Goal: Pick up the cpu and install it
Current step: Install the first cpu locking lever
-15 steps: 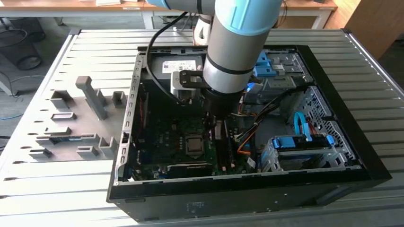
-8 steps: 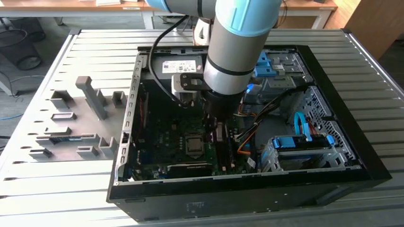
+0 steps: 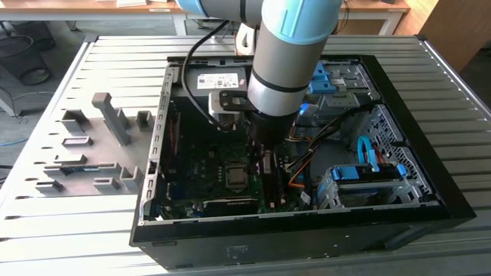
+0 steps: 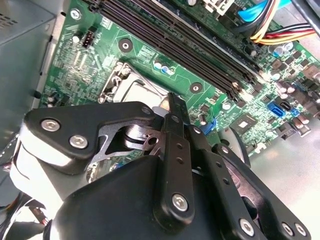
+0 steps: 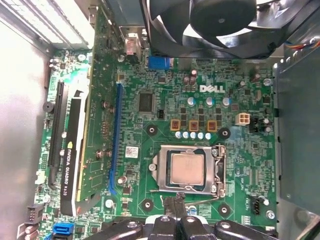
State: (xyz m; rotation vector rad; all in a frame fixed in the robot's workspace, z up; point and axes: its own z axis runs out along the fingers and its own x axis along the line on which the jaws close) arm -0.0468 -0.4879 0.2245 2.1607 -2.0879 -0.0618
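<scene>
The cpu (image 5: 187, 169), a small silver-grey square, lies flat in its socket on the green motherboard (image 5: 150, 80) inside the open computer case (image 3: 429, 190). In the second wrist view the cpu (image 4: 136, 91) shows partly behind the gripper's black body. In the exterior view the socket (image 3: 236, 175) sits near the board's middle. My gripper (image 5: 176, 204) hangs just above the board beside the socket's edge. Its fingers stand together, shut, with nothing between them. In the exterior view the gripper (image 3: 265, 156) reaches down into the case, a little to the socket's right.
A black fan (image 5: 220, 25) sits beyond the socket, and a graphics card (image 5: 75, 150) stands to one side. Memory slots (image 4: 190, 45) and coloured cables (image 4: 270, 25) run nearby. A drive cage (image 3: 360, 178) fills the case's right. A grey parts fixture (image 3: 92, 144) lies outside on the table.
</scene>
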